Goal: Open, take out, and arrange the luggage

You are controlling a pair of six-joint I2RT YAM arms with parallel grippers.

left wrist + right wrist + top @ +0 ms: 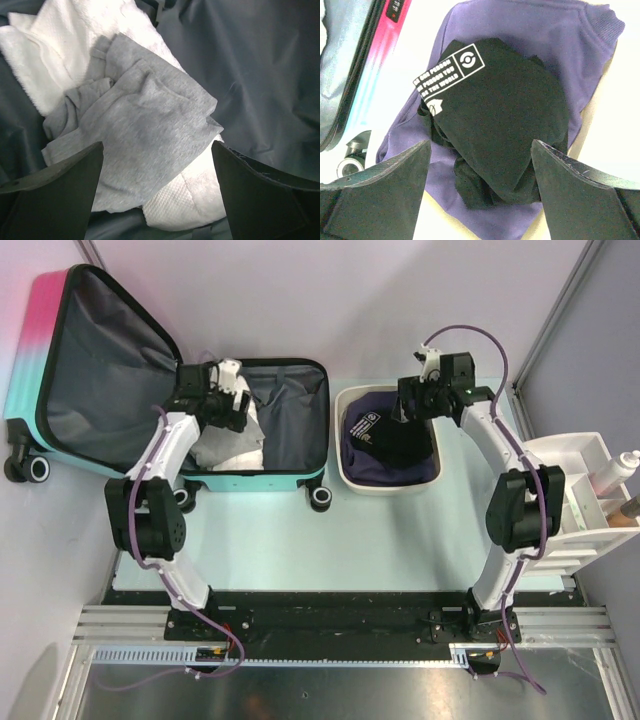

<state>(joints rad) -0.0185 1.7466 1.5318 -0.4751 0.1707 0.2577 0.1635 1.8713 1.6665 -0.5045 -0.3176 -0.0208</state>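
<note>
Pale green tabletop [330, 540] carries the whole unpacking job. At its left end lies the luggage [110, 360], a pink-to-teal child's suitcase. Its lid is thrown back against the left wall, so the dark grey lining faces up and the arms can reach inside. Just right of the case sits a white tub [385, 489], apparently the collecting point for unpacked clothes. Further right, at the table's edge, a white compartment organiser [580, 455] holds bottles, well apart from the work.

In the tub a purple sweatshirt [520, 30] forms the bottom layer. A black T-shirt [505, 130] with white lettering is bunched on top of it. In the case's base a grey garment [150, 135] lies crumpled across a white towel [60, 35], both yet to come out.

The left gripper [157, 150] hangs over the grey garment, jaws spread wide and gripping nothing, seemingly poised to take it. The right gripper [480, 145] hovers above the black T-shirt with jaws equally wide and empty.
</note>
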